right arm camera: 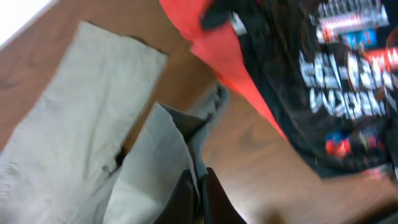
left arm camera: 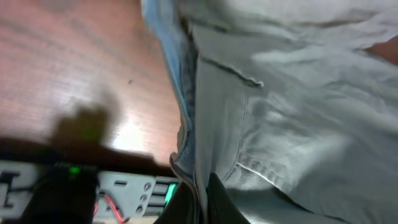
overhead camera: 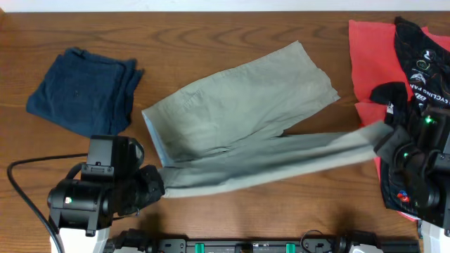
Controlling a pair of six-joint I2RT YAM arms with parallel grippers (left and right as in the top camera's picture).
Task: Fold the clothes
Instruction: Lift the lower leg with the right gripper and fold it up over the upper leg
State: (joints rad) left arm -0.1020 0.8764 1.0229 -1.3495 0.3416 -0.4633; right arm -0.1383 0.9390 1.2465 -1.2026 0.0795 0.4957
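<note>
At the far left of the tabletop [overhead camera: 211, 42] a navy garment [overhead camera: 81, 91] lies already folded into a rough square, close beside the work. Just to its right, at the near edge, the left tool [overhead camera: 156, 184] is closed on the waistband corner of the khaki trousers [overhead camera: 239, 105]; in the left wrist view its dark fingers [left arm camera: 221, 205] pinch the seamed edge with fabric between them. The trousers lie across the middle, one leg angled toward the far right and the other drawn out in a long band along the near side. That near leg appears to be held taut so that it can be carried over the flat leg in a lengthwise fold. Its hem end is pinched shut in the right tool [overhead camera: 385, 137], whose fingers [right arm camera: 217, 205] show khaki cloth bunched between them in the right wrist view. Further right lies a red garment [overhead camera: 369, 63] with a black printed jersey [overhead camera: 422, 63] draped over it, both unfolded. These lie close under the right arm and could snag or be dragged if the hem is lifted carelessly; the far leg's hem lies near the red cloth's edge.
</note>
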